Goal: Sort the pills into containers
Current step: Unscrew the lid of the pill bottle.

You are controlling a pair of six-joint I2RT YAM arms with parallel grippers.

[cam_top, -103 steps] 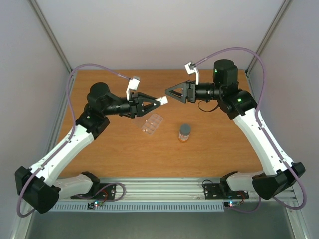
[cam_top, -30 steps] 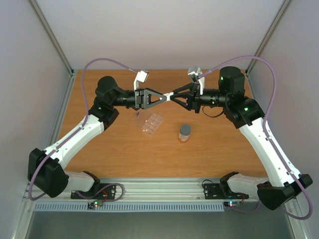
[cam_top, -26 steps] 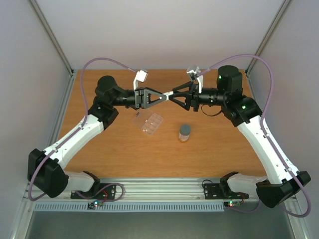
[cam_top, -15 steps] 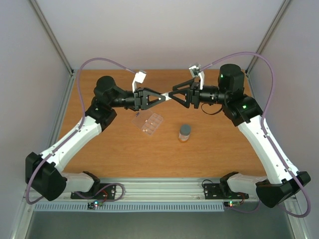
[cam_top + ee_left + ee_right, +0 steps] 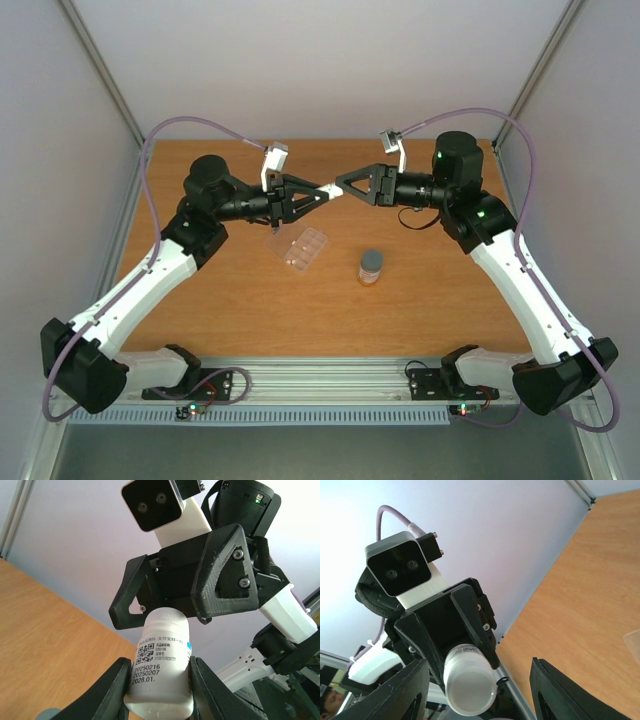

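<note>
Right hand (image 5: 343, 183) is closing on the white bottle (image 5: 162, 665) gripped by the left hand (image 5: 312, 195) at upper centre. Its cap (image 5: 167, 617) appears still fitted, so sorting is judged not yet begun.

sm grey-capped amber bottle (image 5: 370, 267) upright on wood tbl (image 5: 430, 300); white qr-labelled bottle (image 5: 161, 675) up off tbl

Warm orange-brown wooden table (image 5: 430, 300) across the middle, with a silvery metal rail (image 5: 330, 375) along its near edge. Plain lilac-grey back wall (image 5: 320, 60) and side walls (image 5: 50, 200) close it in, with slim metal posts (image 5: 107, 80) at the back corners. The light is soft and even.
</note>
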